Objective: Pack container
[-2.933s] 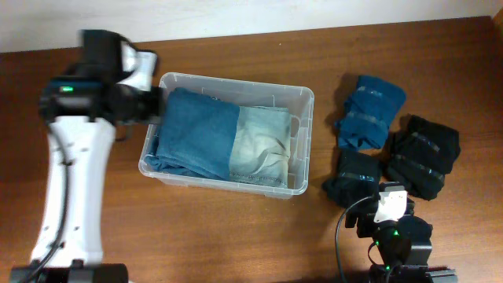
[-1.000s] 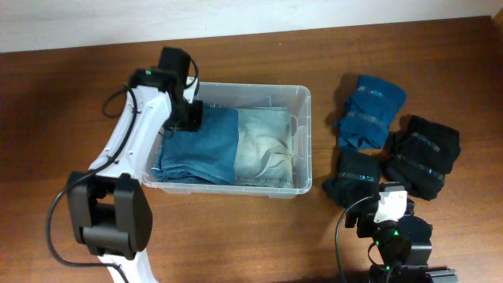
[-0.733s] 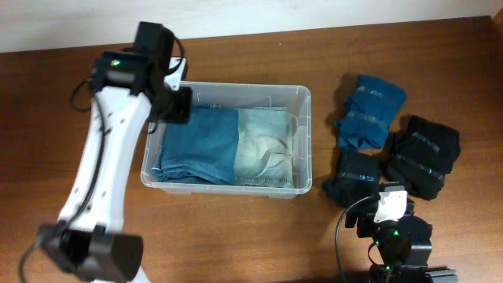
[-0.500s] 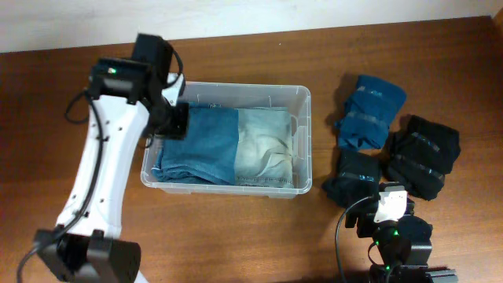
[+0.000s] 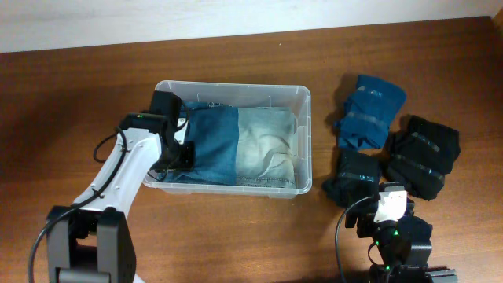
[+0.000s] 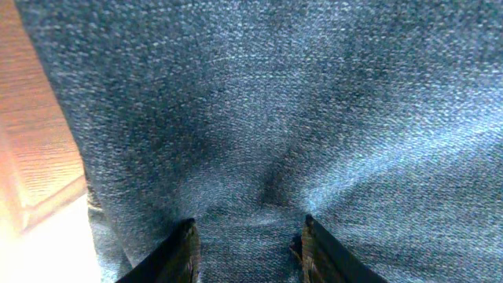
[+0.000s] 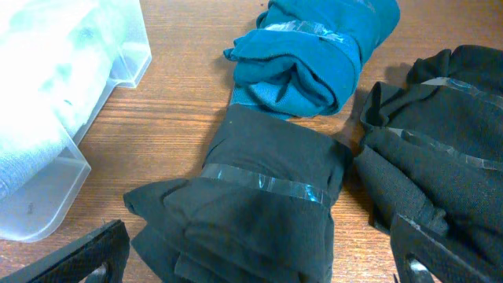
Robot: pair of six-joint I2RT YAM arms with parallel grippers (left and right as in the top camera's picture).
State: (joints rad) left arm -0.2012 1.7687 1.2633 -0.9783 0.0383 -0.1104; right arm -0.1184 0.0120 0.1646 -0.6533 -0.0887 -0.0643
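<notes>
L gripper jaws apart, tips pressing on folded jeans directly under them; container wall just beside. Push flat w/o pinching cloth, then lift straight. R gripper jaws wide apart, black bundle just ahead.

Folded jeans fill the container from wall to wall, so there is little room inside. The left gripper presses on the cloth at the left end. To the right, a blue bundle and 2 dark bundles crowd the table. A thin strip of wood shows beside the container. The left side is open wood.
</notes>
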